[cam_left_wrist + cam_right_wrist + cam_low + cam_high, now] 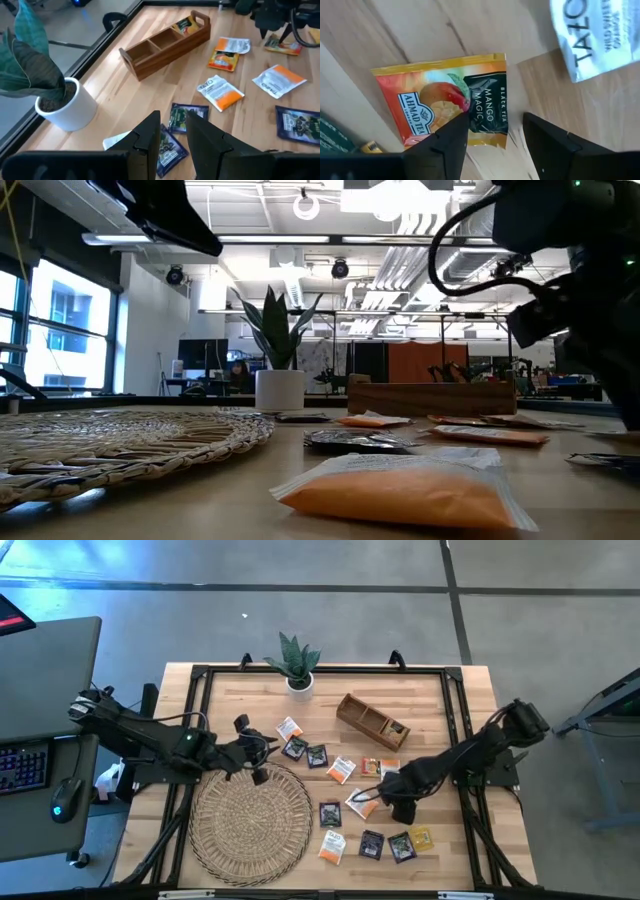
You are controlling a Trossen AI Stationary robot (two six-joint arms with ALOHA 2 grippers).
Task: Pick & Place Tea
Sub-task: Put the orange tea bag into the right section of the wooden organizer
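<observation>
Orange sachet [400,492] nearest, flat, ungripped.

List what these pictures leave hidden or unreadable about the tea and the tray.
- Wooden tray, low view: its wall hides whatever is inside.
- Mango sachet, right wrist view: the right gripper fingers cover its lower edge.
- Dark sachets, left wrist view: the left gripper fingers hide part; print too small to read.

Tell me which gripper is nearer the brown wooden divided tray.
Right. The right gripper is down among sachets just below the brown wooden divided tray in the high view, while the left gripper sits farther off, beyond the dark sachets.
</observation>
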